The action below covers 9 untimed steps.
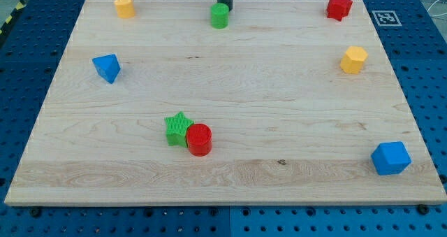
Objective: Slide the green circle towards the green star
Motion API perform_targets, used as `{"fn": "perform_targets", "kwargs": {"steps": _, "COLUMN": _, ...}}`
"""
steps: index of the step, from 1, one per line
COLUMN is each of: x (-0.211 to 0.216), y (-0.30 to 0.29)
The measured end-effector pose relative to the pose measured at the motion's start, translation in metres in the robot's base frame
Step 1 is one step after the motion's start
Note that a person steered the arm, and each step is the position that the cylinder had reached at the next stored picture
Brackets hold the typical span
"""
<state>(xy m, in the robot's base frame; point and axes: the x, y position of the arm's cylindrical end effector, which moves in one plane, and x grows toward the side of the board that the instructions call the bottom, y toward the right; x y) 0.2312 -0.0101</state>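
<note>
The green circle (pixel 219 15) stands near the middle of the board's top edge. My tip (pixel 225 6) is right behind it, at its upper right, touching or almost touching it. The green star (pixel 178 128) lies lower down, left of the board's middle, far below the green circle. A red circle (pixel 199 139) sits tight against the star's lower right side.
A yellow block (pixel 125 5) is at the top left, a blue triangle (pixel 107 68) at the left, a red star (pixel 339 6) at the top right, a yellow hexagon (pixel 353 59) at the right, and a blue block (pixel 390 158) at the bottom right.
</note>
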Motion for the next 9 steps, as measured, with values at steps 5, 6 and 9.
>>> {"fn": "perform_targets", "kwargs": {"steps": 5, "x": 0.05, "y": -0.037}}
{"fn": "perform_targets", "kwargs": {"steps": 6, "x": 0.085, "y": -0.033}}
{"fn": "perform_targets", "kwargs": {"steps": 9, "x": 0.181, "y": -0.025}}
